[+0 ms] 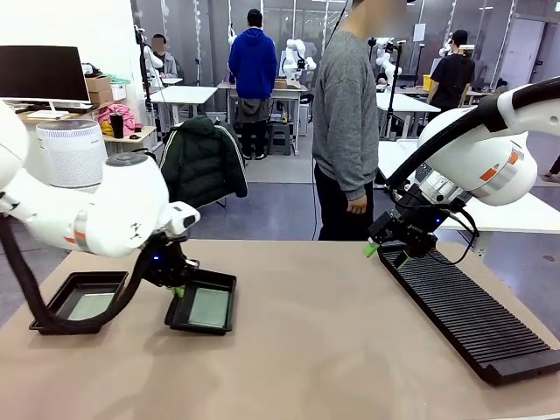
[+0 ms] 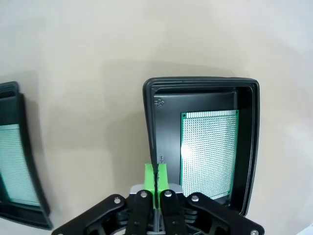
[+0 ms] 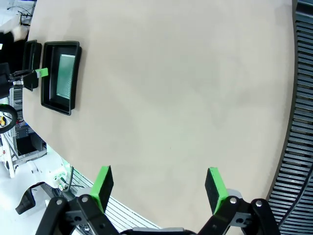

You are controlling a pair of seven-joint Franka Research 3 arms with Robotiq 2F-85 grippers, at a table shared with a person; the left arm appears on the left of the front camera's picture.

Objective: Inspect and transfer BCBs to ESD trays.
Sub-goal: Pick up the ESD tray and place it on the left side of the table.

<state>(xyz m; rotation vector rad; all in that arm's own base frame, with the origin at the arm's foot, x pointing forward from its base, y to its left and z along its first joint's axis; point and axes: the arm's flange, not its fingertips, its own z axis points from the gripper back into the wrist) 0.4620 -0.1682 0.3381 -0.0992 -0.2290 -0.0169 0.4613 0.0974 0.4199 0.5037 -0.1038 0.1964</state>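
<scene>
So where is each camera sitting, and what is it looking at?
Front view: between the arms, facing across the table at a person; both arms show.
Left wrist view: on the left arm, looking down at an ESD tray holding a BCB; its shut left tool pinches the tray's rim.
Right wrist view: on the right arm, looking down over the table; its open right tool shows.
All three show that tray.

The left arm comes in from the left side, bent low over the counter (image 1: 306, 350), its wrist turned down so the left gripper (image 2: 156, 177) points at the surface with its green fingers (image 2: 149, 176) pressed together. The right arm arches in from the right, and the right gripper (image 3: 159, 188) hangs tilted well above the counter with its two fingers (image 3: 102, 185) spread wide, nothing between them.
</scene>
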